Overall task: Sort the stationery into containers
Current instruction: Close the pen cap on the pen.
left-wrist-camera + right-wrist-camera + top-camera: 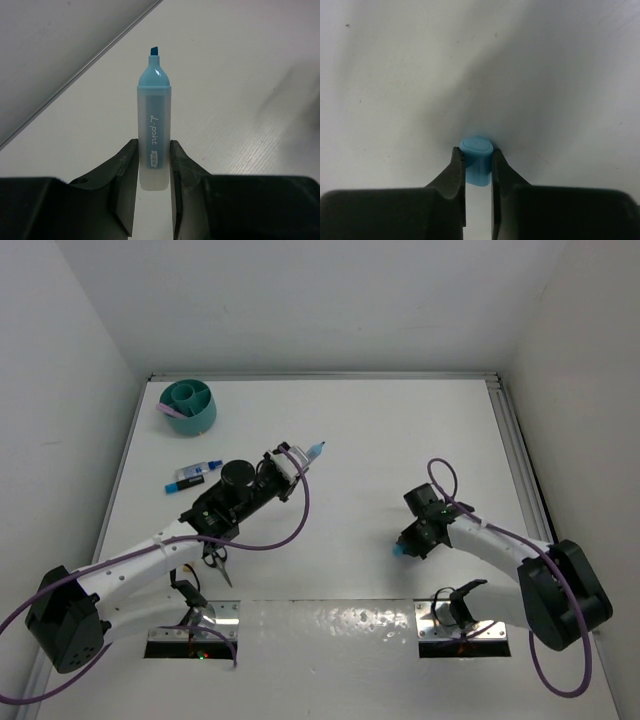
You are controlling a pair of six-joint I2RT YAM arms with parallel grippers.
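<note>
Light-blue marker (154,110) clamped in left hand (152,146) | small blue piece (476,167) clamped in right hand (477,152) | teal cup (203,421) far-left corner

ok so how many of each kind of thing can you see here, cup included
markers: 4 (light-blue highlighter, pink marker, dark marker, pale marker with a blue end)
scissors: 1
small blue piece: 1
teal cup: 1
total: 7
</note>
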